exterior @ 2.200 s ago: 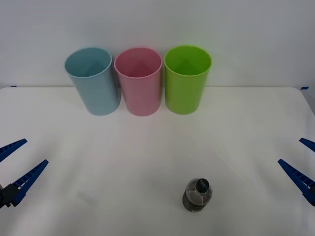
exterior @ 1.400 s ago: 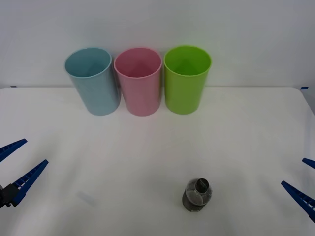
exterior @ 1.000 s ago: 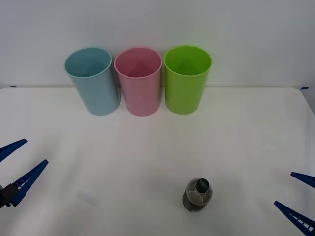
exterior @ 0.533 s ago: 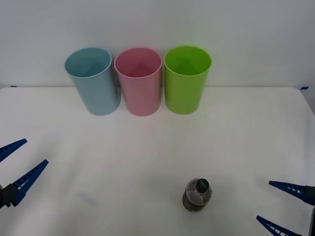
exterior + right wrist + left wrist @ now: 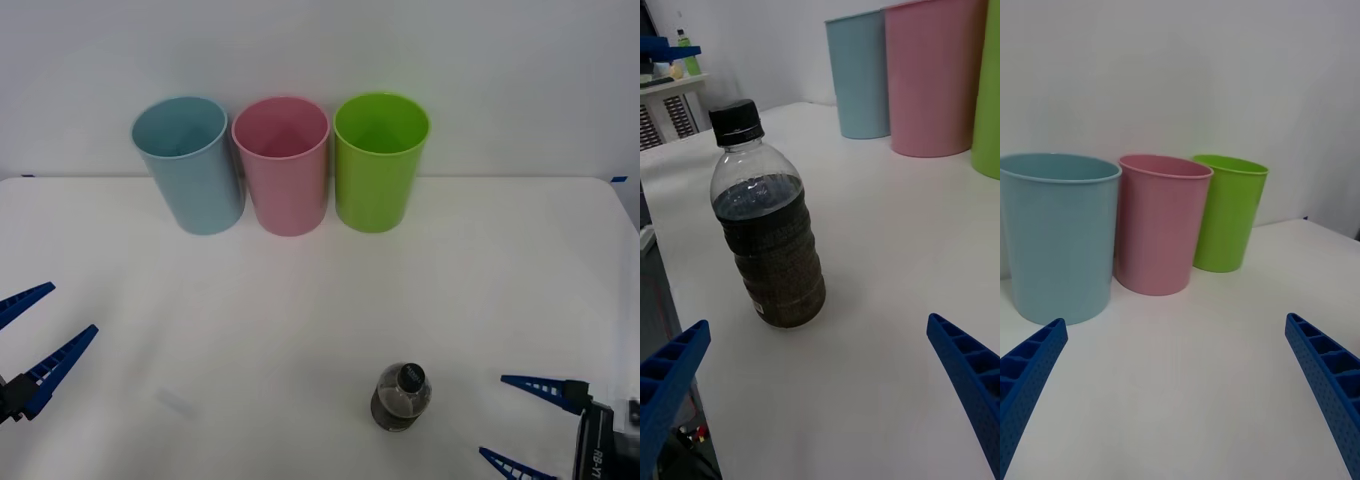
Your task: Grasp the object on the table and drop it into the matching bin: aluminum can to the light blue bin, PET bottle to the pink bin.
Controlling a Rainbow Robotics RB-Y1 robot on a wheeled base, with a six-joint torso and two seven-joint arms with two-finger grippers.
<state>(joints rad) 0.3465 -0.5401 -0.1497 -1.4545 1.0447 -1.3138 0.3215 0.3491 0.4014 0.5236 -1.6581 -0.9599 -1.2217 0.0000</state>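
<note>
We log the white table (image 5: 300, 300) with the light blue bin (image 5: 190, 165) and pink bin (image 5: 283, 165) standing far beyond both grippers. The PET bottle (image 5: 401, 397), clear, dark cola inside, black cap, brown label, stands upright just left of the right gripper (image 5: 518, 420), whose fingers are spread. The left gripper (image 5: 35, 335) waits released, well apart from it.

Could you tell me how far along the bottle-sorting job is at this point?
Early: nothing is sorted yet. The PET bottle stands upright on the table, untouched. In hand: the right end effector is open beside the bottle, its fingers aimed at it but not around it. The left end effector waits open at the left edge. Left: grasp, lift, and drop into the pink bin.
</note>
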